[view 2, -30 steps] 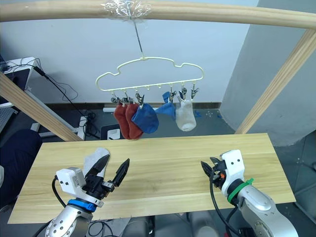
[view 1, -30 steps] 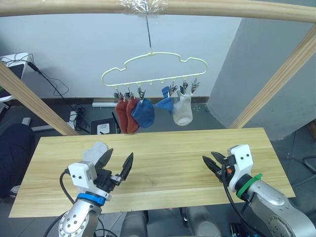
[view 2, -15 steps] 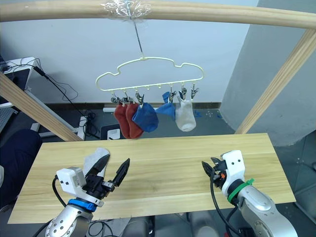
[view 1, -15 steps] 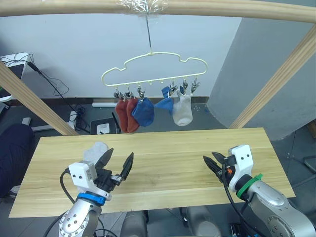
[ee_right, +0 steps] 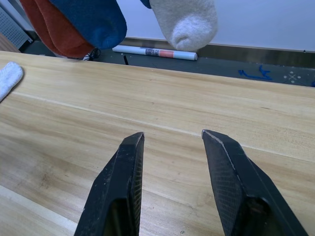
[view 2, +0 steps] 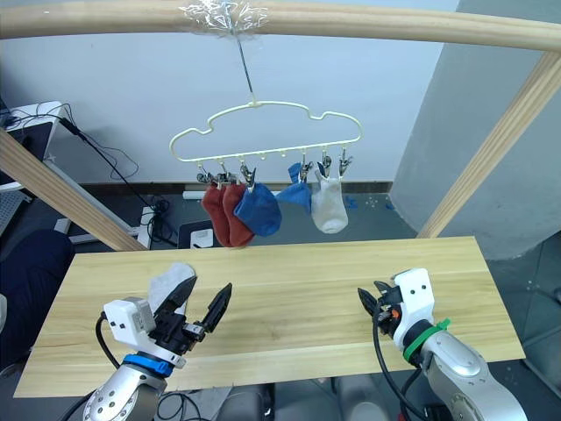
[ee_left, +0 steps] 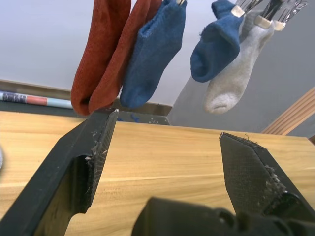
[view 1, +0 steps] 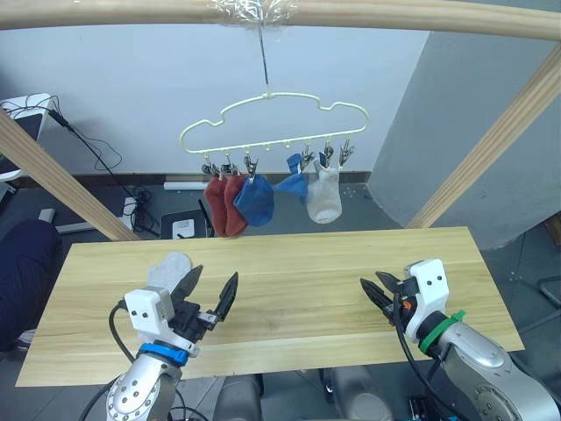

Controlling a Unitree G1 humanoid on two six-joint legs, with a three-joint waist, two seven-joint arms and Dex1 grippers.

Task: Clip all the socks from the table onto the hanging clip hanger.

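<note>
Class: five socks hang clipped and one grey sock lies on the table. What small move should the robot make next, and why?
Probably bring the open left gripper onto the grey sock. It is the one sock on the table, it lies just beyond that gripper, and both grippers are empty.

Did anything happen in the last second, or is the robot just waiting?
Nothing visibly changed. Both pincers, left and right, hover open over the table; one grey sock lies by the left pincer, and five socks hang on the clip hanger.
</note>
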